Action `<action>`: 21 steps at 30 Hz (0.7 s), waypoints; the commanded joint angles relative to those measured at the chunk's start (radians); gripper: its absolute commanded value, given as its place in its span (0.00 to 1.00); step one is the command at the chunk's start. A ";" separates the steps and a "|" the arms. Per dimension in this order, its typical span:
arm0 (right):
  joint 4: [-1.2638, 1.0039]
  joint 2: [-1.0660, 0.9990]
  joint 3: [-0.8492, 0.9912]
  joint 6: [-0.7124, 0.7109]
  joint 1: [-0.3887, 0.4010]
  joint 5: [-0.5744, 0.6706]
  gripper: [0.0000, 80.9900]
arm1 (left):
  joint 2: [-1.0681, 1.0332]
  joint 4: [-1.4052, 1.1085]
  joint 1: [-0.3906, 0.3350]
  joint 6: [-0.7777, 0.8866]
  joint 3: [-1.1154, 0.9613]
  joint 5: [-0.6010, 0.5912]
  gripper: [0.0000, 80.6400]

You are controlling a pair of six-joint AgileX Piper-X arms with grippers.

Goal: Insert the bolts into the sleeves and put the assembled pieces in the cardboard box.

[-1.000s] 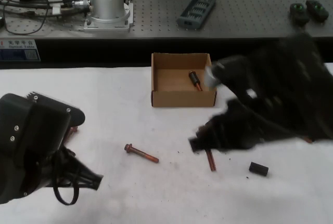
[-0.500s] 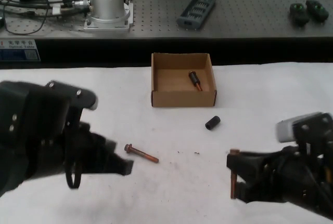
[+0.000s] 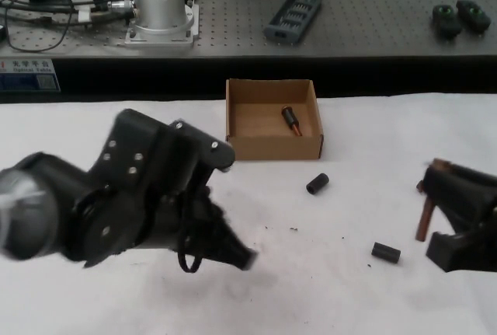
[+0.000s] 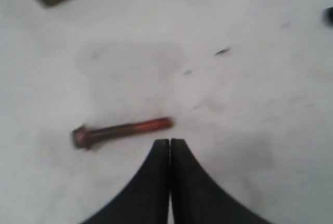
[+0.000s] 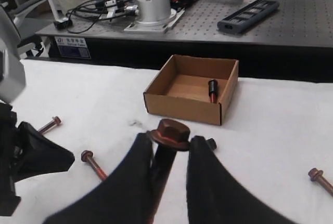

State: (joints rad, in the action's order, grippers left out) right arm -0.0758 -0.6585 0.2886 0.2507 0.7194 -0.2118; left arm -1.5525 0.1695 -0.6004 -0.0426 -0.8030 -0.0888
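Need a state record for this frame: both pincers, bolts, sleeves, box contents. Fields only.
left pincer: shut, empty, tips next to a lying bolt on the white cloth
right pincer: shut on held bolt
loose bolts: three on the cloth in the right wrist view
sleeves: two loose on the cloth, near-box sleeve and outer sleeve
cardboard box: holds one assembled piece
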 commanded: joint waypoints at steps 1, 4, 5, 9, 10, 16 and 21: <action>-0.007 0.028 -0.022 -0.005 0.003 -0.040 0.08 | -0.063 0.217 0.009 0.012 -0.074 0.330 0.01; -0.025 0.028 -0.034 -0.005 0.003 -0.040 0.08 | -0.074 0.357 0.023 0.004 -0.113 0.464 0.01; -0.030 0.028 -0.034 -0.005 0.003 -0.040 0.08 | -0.074 0.385 0.031 0.004 -0.121 0.497 0.01; -0.056 0.028 -0.044 0.003 0.003 -0.009 0.08 | -0.074 0.452 0.062 0.006 -0.139 0.550 0.01; -0.056 0.028 -0.044 0.003 0.003 -0.002 0.08 | -0.076 0.460 0.070 0.006 -0.139 0.548 0.01; -0.054 0.028 -0.044 0.003 0.003 0.005 0.08 | -0.076 0.514 0.145 -0.009 -0.139 0.544 0.01; -0.054 0.028 -0.044 0.003 0.003 0.005 0.08 | -0.076 0.490 0.178 -0.078 -0.139 0.557 0.01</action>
State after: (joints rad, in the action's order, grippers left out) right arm -0.0950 -0.6367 0.2398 0.2462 0.7194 -0.1991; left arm -1.6271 0.6754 -0.4427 -0.0527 -0.9315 0.4421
